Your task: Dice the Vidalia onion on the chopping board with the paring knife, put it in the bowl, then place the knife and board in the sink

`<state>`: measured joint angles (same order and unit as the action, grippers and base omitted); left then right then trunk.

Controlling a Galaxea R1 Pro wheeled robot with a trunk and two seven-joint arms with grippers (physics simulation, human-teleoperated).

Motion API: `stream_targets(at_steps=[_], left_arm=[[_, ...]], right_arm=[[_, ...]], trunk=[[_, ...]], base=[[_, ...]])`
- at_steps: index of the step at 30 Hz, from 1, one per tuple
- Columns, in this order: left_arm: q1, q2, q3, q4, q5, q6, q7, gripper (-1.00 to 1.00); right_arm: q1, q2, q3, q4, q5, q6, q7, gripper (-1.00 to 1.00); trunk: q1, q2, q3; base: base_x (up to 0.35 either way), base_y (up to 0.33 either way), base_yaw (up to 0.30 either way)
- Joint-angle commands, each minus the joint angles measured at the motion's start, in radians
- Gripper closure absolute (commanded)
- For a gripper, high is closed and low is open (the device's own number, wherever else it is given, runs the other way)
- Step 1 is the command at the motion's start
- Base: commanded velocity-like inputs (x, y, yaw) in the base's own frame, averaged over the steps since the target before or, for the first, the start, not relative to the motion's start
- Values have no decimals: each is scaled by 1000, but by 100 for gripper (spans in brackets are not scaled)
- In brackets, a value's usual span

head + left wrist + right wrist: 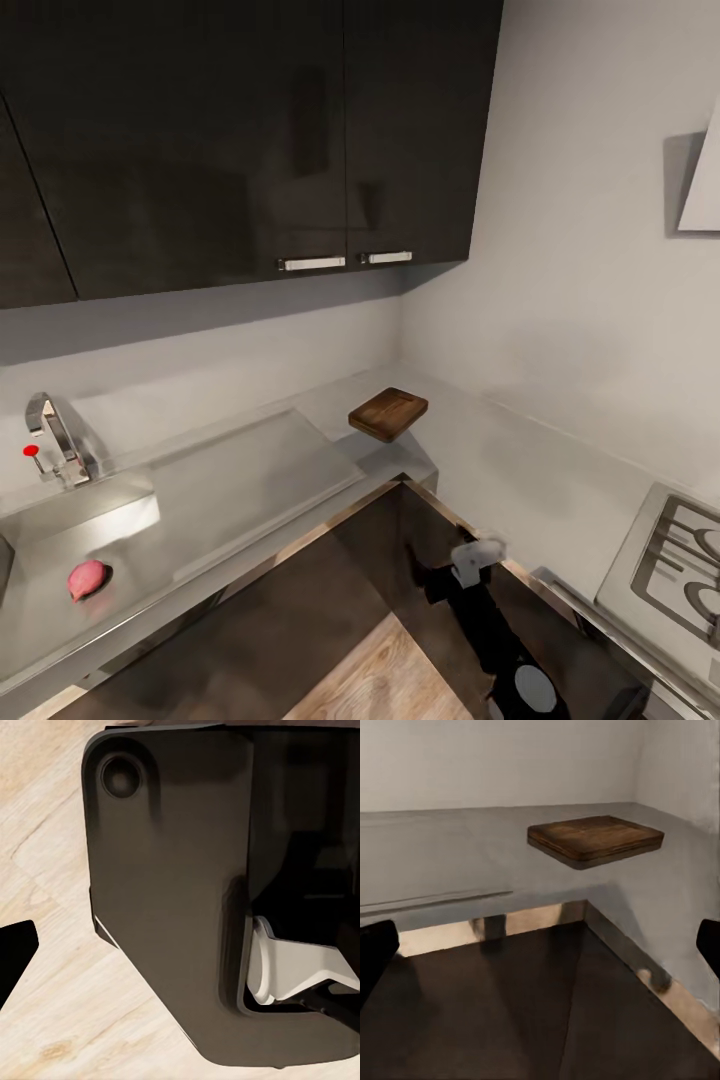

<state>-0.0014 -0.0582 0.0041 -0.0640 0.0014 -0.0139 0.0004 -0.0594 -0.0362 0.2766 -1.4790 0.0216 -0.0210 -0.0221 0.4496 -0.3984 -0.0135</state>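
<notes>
The head view looks down at an L-shaped corner of the kitchen. The onion (pixel 87 578) lies in the sink (pixel 60 520), near its front edge at the left of the view. Behind it stands the faucet (pixel 55 435) with its small red knob (pixel 31 451). A flat drainer part of the bench (pixel 250 480) goes from the sink toward the corner. The board (pixel 388 413) lies flat on the bench near the corner, well apart from the onion. Dark cabinets (pixel 240 140) hang on the wall above. At the right edge a stove (pixel 680 575) is set into the bench.

The right arm (pixel 490 620) comes up from the lower middle of the head view, in front of the bench corner. In the right wrist view the board (pixel 596 838) lies ahead on the bench, and the two dark fingertips (pixel 375 952) of the right gripper stand far apart at the sides of the picture, with nothing between them.

The left wrist view looks down at the wood floor (pixel 45 832) and a dark part of the robot body (pixel 172 907). One dark fingertip (pixel 15 949) shows at the edge; whether the left gripper is apart or together I cannot tell.
</notes>
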Motion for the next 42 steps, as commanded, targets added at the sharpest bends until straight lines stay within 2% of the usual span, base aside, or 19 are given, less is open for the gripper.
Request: stream_targets(at_steps=[1, 2, 3, 4, 6, 8, 9, 11, 12, 14, 15, 18, 21, 22, 24, 26, 30, 37, 42], left_arm=[[0, 0, 0, 0, 0, -1, 0, -100], [0, 0, 0, 0, 0, -1, 0, -100], [0, 0, 0, 0, 0, -1, 0, -100], [0, -1, -1, 0, 0, -1, -1, -100], [0, -1, -1, 0, 0, -1, -1, -100], [0, -1, -1, 0, 0, -1, -2, -100], [0, -2, -1, 0, -1, -1, -2, -100], [0, -3, -1, 0, -1, -1, -4, -100], [0, -5, -1, 0, -1, -1, -5, -100], [0, -6, -2, 0, -1, -2, -5, -100], [0, -7, -1, 0, -1, -2, -6, -100], [0, -7, -1, 0, -1, -3, -6, -100], [0, -8, -1, 0, -1, -2, -7, -100], [0, -8, 0, 0, -1, -1, -7, -100], [0, -8, 0, 0, -1, -1, -7, -100], [0, -8, 0, 0, -1, 0, -12, -100], [0, -9, 0, 0, -1, 0, -18, -100], [0, -9, 0, 0, -1, -1, -19, -100], [0, 1, 0, 0, 0, 1, -17, -100]], right_arm=[[-14, -1, -16, 0, 1, 1, -7, -100], [-51, -1, -64, 1, -1, 24, -14, -100], [-65, -1, -79, 1, -2, 37, -15, -100], [-134, -1, -129, 9, -4, 109, -18, -100], [-172, -1, -150, 18, -5, 151, -18, -100], [-256, -1, -186, 45, -6, 227, -19, -100], [-366, -1, -210, 119, -6, 285, -22, -100], [-413, -1, -215, 170, -6, 296, -23, -100], [-462, -1, -218, 234, -6, 303, -24, -100], [-512, -1, -220, 311, -6, 308, -27, -100], [-558, -1, -222, 395, -6, 310, -34, -100], [-647, -1, -224, 575, -6, 307, -62, -100], [-676, -1, -223, 639, -6, 279, -75, -100], [-686, -1, -219, 657, -7, 219, -77, -100], [-689, -1, -216, 661, -7, 162, -77, -100], [-693, -1, -214, 665, -8, 42, -80, -100], [-695, -1, -214, 658, -7, -73, -82, -100], [-695, -1, -214, 653, -8, -84, -82, -100], [-694, -1, -215, 651, -9, -84, -80, -100]], trunk=[[0, -2, -2], [0, -2, -2], [0, -2, -2], [0, -2, -2], [0, -2, -2], [0, -2, -2], [0, -2, -2], [0, -2, -2], [0, -2, -2], [0, -2, -2], [0, -2, -2], [0, -2, -2], [0, -2, -2], [0, -2, -2], [0, -2, -2], [0, -2, -2], [0, -2, -2], [0, -2, -2], [0, -2, -2]], base=[[0, 0, 0], [0, 0, 0], [0, 0, 0], [0, 0, 0], [0, 0, 0], [0, 0, 0], [0, 0, 0], [0, 0, 0], [0, 0, 0], [0, 0, 0], [0, 0, 0], [0, 0, 0], [0, 0, 0], [0, 0, 0], [0, 0, 0], [0, 0, 0], [0, 0, 0], [0, 0, 0], [13, 0, 0]])
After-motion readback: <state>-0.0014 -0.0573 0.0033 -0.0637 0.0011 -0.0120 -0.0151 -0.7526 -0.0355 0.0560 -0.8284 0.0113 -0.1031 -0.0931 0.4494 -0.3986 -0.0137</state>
